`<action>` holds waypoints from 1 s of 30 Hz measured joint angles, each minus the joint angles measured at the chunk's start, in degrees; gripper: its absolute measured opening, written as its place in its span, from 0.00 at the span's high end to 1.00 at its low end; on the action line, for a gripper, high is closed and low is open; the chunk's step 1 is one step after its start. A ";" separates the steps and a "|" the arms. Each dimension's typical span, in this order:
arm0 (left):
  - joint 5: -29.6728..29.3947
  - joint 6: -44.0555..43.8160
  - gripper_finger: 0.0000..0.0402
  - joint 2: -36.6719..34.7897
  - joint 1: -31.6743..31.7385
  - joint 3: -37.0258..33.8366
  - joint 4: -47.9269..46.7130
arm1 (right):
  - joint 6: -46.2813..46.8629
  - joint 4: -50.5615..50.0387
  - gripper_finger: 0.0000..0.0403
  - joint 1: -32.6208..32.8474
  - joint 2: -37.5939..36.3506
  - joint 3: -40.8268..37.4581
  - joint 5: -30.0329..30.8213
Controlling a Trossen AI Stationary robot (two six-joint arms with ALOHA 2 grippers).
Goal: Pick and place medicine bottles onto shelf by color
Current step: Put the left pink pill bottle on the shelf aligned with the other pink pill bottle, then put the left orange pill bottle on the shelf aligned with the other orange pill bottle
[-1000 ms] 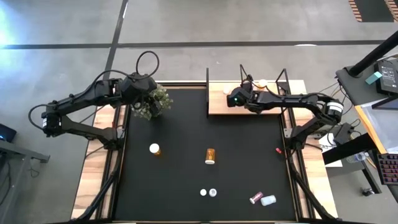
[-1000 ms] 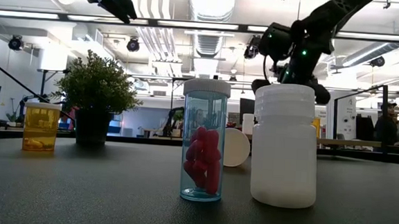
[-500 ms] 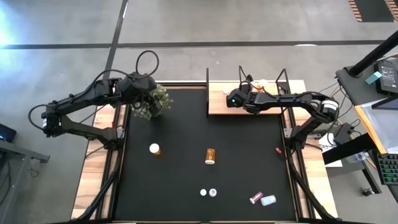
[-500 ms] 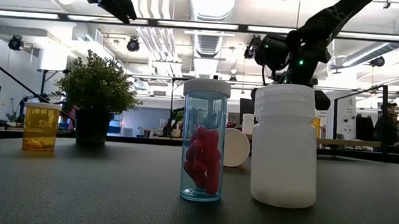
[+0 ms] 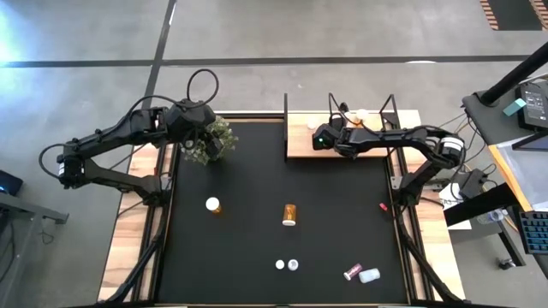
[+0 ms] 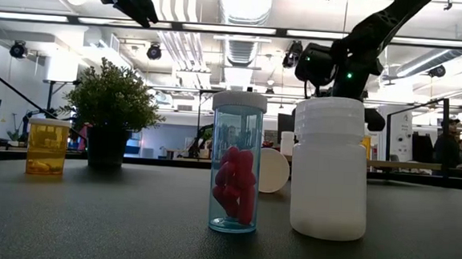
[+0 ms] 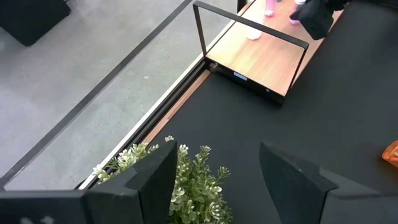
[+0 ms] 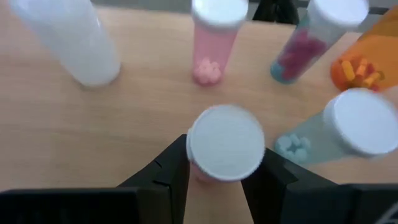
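The right hand (image 8: 225, 186) is over the shelf (image 5: 301, 141), and its wrist view shows what the high view cannot: a white-capped pink bottle (image 8: 225, 149) stands between the two dark fingers (image 8: 165, 168), upright on the wood. The fingers sit close on either side of it, but whether they press it or have let go I cannot tell.

Just beyond that bottle, farther from the hand, the wrist view shows five more bottles standing on the board: a white one (image 8: 68, 40), a pink one (image 8: 214, 37), a clear one with dark red pills (image 8: 311, 43), an orange one (image 8: 367, 59) and a clear one with pale blue pills (image 8: 339, 134), the nearest to the hand.

In the high view the right hand (image 5: 324, 135) is only a dark shape on the shelf, covering the bottle.

That view also shows the bottles lying well away from the hand on the black table (image 5: 248, 214): an orange bottle (image 5: 290, 214), a white-capped one (image 5: 212, 204), two small white caps (image 5: 287, 265), a maroon bottle (image 5: 352, 272) and a white bottle (image 5: 370, 275).

The low view shows the blue-tinted bottle of red pills (image 6: 235, 174) and the white bottle (image 6: 331, 168) upright and side by side, apart.

The left hand (image 7: 217, 180) hangs open above the potted plant (image 7: 180, 186), far from the shelf.
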 joint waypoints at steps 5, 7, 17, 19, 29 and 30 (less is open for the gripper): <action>-0.02 0.02 0.47 0.00 0.00 0.00 0.00 | -0.02 0.49 0.64 0.00 -0.15 0.04 0.46; -0.02 0.03 0.47 0.00 0.00 0.00 0.00 | 0.02 0.50 0.62 0.00 -0.15 0.04 0.49; -0.02 0.07 0.47 0.00 0.00 -0.02 0.00 | 2.15 0.39 0.53 0.04 -3.48 0.04 0.45; -0.02 0.07 0.47 0.00 0.00 -0.02 0.00 | 2.19 0.07 0.50 0.04 -5.11 0.05 -0.07; -0.02 0.07 0.47 0.00 0.00 -0.04 -0.02 | 3.41 -4.64 0.46 0.60 -13.87 0.09 -4.09; -0.02 0.07 0.47 0.00 0.00 -0.04 -0.02 | 3.60 -5.39 0.46 0.83 -14.74 0.09 -4.09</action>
